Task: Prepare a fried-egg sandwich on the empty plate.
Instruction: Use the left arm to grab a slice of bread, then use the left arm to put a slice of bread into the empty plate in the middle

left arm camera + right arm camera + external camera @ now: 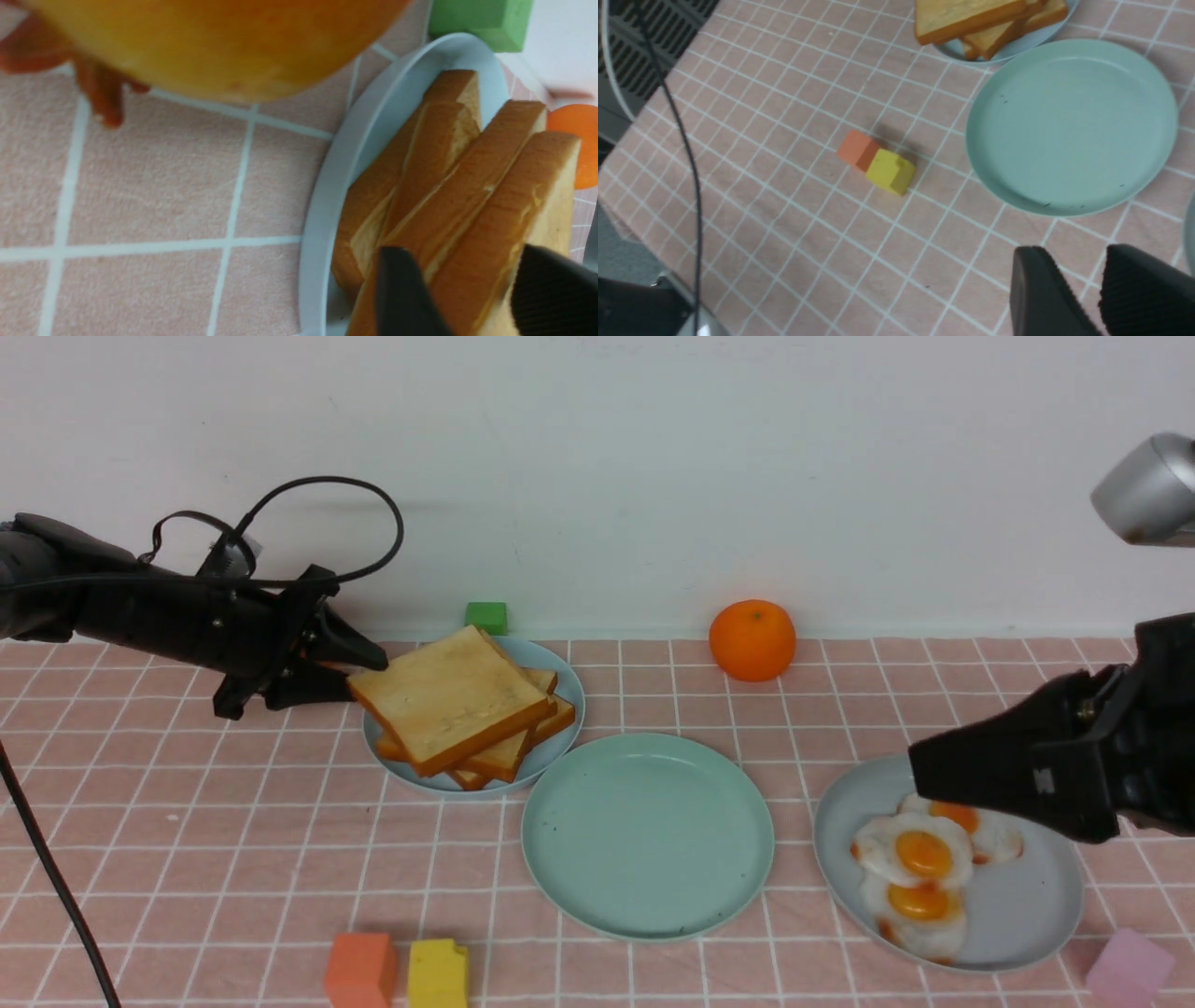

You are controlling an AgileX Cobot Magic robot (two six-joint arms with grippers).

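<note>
The empty plate, mint green, lies at the table's centre. Behind and to its left, a pale blue plate carries a pile of toast slices. The top toast slice is tilted, its left corner raised. My left gripper is closing on that corner, one finger above and one below. My right gripper hovers over the grey-blue plate of fried eggs; its jaws are slightly open and hold nothing. No fried-egg sandwich is in view.
An orange and a green block sit by the back wall. Orange and yellow blocks lie at the front edge, a pink block at the front right. A black cable hangs at the left.
</note>
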